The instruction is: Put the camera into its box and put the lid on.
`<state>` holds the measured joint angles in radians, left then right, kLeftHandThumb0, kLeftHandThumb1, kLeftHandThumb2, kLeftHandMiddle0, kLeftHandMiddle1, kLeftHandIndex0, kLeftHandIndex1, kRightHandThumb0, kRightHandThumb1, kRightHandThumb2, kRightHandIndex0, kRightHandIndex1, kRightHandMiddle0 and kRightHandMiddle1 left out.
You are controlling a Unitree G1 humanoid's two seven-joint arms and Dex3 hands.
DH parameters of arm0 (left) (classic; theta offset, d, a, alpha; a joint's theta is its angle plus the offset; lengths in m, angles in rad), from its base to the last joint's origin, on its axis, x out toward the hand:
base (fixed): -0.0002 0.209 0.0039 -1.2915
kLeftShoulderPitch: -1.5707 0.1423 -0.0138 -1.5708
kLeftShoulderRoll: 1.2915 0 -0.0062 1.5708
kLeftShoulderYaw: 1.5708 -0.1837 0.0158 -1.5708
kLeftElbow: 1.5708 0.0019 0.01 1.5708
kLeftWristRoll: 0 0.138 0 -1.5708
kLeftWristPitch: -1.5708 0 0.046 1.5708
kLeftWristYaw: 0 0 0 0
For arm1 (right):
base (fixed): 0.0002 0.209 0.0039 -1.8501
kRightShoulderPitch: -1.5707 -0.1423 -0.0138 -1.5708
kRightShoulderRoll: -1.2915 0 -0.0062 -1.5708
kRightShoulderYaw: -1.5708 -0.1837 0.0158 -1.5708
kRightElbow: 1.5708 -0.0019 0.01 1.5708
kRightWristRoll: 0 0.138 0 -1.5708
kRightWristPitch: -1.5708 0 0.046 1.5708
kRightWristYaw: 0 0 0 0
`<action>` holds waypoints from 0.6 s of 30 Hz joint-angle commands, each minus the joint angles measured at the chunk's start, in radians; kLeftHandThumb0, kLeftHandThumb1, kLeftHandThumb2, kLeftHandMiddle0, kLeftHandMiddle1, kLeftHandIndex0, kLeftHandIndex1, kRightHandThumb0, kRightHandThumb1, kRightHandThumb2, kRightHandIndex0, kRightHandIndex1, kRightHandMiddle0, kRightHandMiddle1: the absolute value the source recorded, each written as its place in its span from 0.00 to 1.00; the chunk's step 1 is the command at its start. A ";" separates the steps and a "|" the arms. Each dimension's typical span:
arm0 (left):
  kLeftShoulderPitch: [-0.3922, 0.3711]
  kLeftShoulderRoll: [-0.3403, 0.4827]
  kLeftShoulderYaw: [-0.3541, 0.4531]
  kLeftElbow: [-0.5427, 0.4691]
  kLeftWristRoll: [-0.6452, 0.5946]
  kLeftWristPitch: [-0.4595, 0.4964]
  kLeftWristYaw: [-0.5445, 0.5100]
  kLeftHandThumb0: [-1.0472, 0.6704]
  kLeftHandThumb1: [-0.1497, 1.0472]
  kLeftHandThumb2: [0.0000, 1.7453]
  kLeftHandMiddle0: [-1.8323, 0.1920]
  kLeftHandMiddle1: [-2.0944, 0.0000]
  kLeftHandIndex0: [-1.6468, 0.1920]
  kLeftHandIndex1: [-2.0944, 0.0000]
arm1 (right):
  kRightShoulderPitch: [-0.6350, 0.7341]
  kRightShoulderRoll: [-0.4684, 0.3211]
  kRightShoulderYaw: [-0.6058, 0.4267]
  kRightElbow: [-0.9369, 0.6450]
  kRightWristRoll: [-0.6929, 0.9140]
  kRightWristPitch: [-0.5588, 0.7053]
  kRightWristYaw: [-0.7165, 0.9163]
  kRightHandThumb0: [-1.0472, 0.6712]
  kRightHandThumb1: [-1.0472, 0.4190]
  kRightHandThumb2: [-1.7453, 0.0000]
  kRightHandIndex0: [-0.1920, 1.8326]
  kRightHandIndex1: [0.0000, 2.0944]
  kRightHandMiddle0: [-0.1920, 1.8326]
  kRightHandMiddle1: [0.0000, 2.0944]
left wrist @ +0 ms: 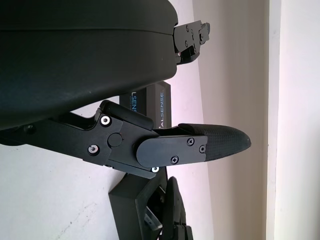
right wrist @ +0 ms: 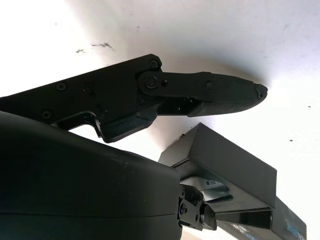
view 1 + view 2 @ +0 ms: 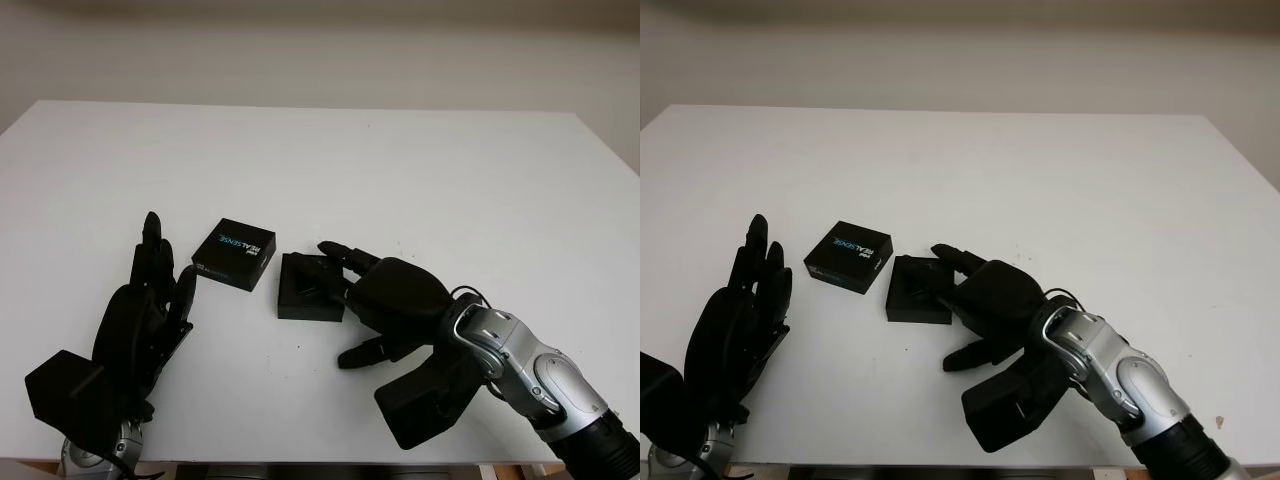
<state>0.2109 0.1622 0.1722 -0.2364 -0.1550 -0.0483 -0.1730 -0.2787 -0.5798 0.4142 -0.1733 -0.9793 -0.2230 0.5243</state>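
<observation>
The black box base sits open at the table's middle, near the front. In the right wrist view a silvery camera lies inside the box. My right hand is open, its fingers reaching over the box's right side and its thumb held out toward the front. The black lid, printed REALSENSE, lies flat just left of the box, with a narrow gap between them. My left hand is open and stands left of the lid, apart from it.
The white table stretches wide behind and to both sides of the box and lid. A pale wall rises behind its far edge. The table's front edge runs just below both forearms.
</observation>
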 commanded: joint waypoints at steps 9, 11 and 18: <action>-0.013 0.008 0.004 -0.016 0.001 -0.002 0.002 0.16 1.00 0.26 1.00 1.00 1.00 1.00 | 0.043 -0.037 0.053 -0.009 -0.039 0.049 0.168 0.12 0.00 0.72 0.09 0.02 0.10 0.02; -0.016 0.007 0.006 -0.015 -0.002 -0.005 0.000 0.16 1.00 0.26 1.00 1.00 1.00 1.00 | 0.037 -0.034 0.057 -0.007 -0.043 0.056 0.178 0.12 0.00 0.72 0.09 0.03 0.10 0.02; -0.009 0.009 0.013 -0.025 -0.018 0.002 -0.005 0.16 1.00 0.25 1.00 1.00 1.00 1.00 | 0.051 -0.022 0.044 -0.014 -0.071 0.117 0.152 0.14 0.00 0.73 0.09 0.02 0.10 0.02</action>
<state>0.2101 0.1643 0.1790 -0.2419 -0.1666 -0.0435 -0.1749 -0.2885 -0.5761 0.4463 -0.2371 -1.0231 -0.1296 0.6533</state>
